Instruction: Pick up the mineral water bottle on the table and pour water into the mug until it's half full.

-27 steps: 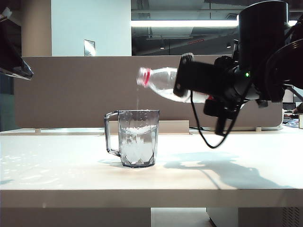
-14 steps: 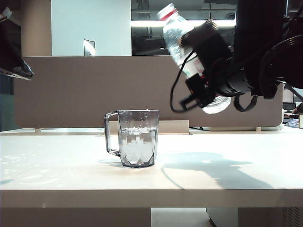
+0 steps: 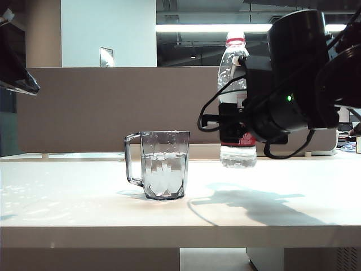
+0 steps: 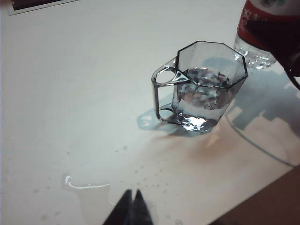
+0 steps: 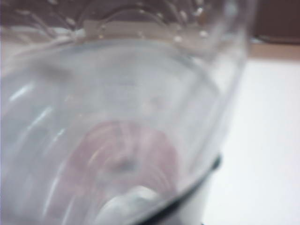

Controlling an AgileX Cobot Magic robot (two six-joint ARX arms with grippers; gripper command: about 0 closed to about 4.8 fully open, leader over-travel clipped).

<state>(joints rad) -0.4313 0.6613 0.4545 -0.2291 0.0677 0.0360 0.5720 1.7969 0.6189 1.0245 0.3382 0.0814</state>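
The left gripper [image 4: 132,206] hangs above the table [image 3: 67,197] with its fingertips pressed together and nothing between them. A shallow puddle [image 4: 86,192] and scattered droplets lie on the table directly beneath it. In the exterior view only the dark edge of this arm shows at the far left, well apart from the mug.

The mug [image 3: 164,164] stands upright on the table, ahead of the left gripper and to the left of the right gripper, with its handle turned away from the bottle. The water [image 4: 204,89] fills the mug to roughly half its height.

The right gripper [image 3: 234,121] is clamped on the mineral water bottle [image 3: 233,62] at its labelled middle and holds it upright, neck uppermost. The bottle base hangs just above the table and does not touch it. Water remains in the lower part of the bottle. The right wrist view is filled by the clear bottle wall [image 5: 117,117], too blurred to give detail.

One second ago the bottle lay nearly level with its neck over the mug and a thin stream falling into it. It has since swung up through a tilt to vertical and moved clear of the mug, to the right of it. The stream has stopped.

A grey partition panel [image 3: 84,107] runs behind the table. Black cables [image 3: 210,113] loop from the right gripper in front of the bottle.
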